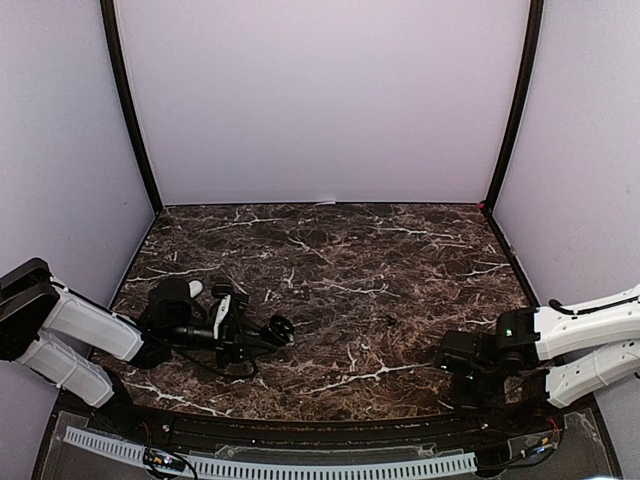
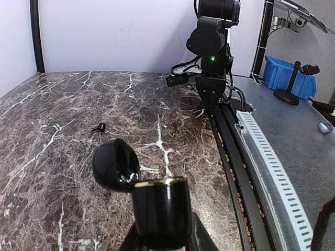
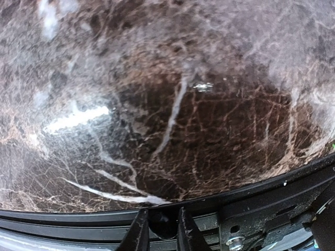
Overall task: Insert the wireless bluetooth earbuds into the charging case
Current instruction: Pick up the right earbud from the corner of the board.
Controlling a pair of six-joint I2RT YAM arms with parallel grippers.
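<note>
The black charging case (image 2: 159,212) stands upright in my left gripper (image 2: 162,238), which is shut on its lower body. Its lid (image 2: 116,166) hangs open to the left, and the gold rim faces up. From above, the case (image 1: 277,329) sits left of the table's middle. One black earbud (image 2: 98,127) lies loose on the marble (image 1: 390,321), between the two arms. My right gripper (image 3: 162,230) hovers over the table's front edge (image 1: 457,375). Its fingers are close together, with a small dark rounded earbud (image 3: 163,220) pinched between them.
A black rail (image 3: 251,209) and a white perforated strip (image 1: 280,465) run along the near edge of the marble table (image 1: 340,250). Purple walls close off the back and sides. Off the table to the right stand a blue bin (image 2: 289,77) and a black stand (image 2: 292,94).
</note>
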